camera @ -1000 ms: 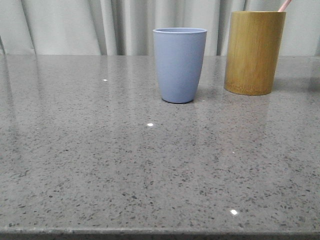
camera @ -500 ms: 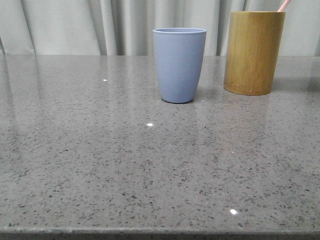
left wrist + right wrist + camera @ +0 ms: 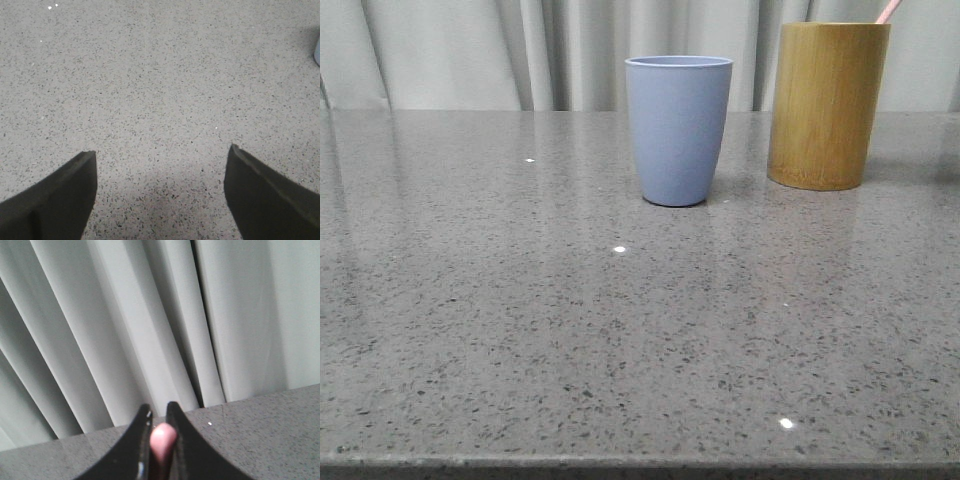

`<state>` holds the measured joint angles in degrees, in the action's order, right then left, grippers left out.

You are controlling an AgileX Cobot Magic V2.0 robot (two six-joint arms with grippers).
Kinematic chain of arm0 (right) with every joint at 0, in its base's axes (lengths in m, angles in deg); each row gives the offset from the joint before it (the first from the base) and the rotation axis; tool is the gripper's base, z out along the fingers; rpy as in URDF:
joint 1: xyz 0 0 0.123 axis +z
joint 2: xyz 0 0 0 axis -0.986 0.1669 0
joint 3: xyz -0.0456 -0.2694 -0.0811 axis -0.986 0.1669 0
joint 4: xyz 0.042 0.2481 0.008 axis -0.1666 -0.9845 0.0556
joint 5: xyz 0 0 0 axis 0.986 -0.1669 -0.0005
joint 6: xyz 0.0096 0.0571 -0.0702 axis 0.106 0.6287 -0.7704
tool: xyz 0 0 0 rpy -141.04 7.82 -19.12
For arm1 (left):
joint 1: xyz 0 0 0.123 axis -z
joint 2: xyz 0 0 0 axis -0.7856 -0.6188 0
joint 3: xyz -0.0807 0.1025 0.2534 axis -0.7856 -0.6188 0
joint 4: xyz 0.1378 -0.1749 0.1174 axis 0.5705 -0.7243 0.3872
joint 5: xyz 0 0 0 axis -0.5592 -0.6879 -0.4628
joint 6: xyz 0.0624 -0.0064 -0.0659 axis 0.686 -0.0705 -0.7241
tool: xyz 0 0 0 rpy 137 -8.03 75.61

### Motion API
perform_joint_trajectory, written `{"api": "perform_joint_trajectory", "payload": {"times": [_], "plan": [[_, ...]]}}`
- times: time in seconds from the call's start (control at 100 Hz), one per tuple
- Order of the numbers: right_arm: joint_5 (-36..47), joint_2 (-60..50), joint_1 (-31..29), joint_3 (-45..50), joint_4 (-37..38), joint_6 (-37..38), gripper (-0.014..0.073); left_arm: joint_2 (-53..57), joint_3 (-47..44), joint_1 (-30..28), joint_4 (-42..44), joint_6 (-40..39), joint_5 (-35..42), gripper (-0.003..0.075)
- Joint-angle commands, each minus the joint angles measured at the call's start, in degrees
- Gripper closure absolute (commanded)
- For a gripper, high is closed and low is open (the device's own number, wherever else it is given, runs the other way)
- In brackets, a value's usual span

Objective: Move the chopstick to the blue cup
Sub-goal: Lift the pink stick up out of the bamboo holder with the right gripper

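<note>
The blue cup stands upright at the middle back of the grey table, and a sliver of it shows in the left wrist view. To its right the tan bamboo cylinder holds the pale pink chopstick, whose tip pokes out above its rim. My right gripper is shut on the chopstick, the pink end sitting between the two black fingers. My left gripper hangs open over bare tabletop, nothing between its fingers.
The grey speckled table stretches from the cups to the front edge. Pale pleated curtains close off the back, and they also fill the background behind the right gripper.
</note>
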<state>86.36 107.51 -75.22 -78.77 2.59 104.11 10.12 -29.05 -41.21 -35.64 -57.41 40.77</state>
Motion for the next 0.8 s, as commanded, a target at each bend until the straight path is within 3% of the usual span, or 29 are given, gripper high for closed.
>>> {"api": "perform_joint_trajectory", "payload": {"times": [0.0,0.08,0.49,0.68,0.79], "plan": [[5.4,-1.8,0.1,-1.9,0.6,0.2,0.0608,0.4,1.4,-0.2,-0.5,-0.5,4.1,0.0204],[5.5,-2.0,0.1,-1.9,0.7,0.2,0.0666,0.4,1.4,-0.2,-0.5,-0.5,4.1,0.0204],[4.9,-8.6,0.1,-3.5,1.0,0.0,0.066,0.4,1.4,-0.2,-0.5,-0.5,4.1,0.0204],[3.6,-13.5,0.1,-7.6,6.5,0.0,0.066,0.4,1.4,-0.2,-0.5,-0.5,4.1,0.0204],[-1.5,-17.2,0.1,-10.7,10.2,0.2,0.066,0.4,1.4,-0.2,-0.5,-0.5,4.1,0.0204]]}}
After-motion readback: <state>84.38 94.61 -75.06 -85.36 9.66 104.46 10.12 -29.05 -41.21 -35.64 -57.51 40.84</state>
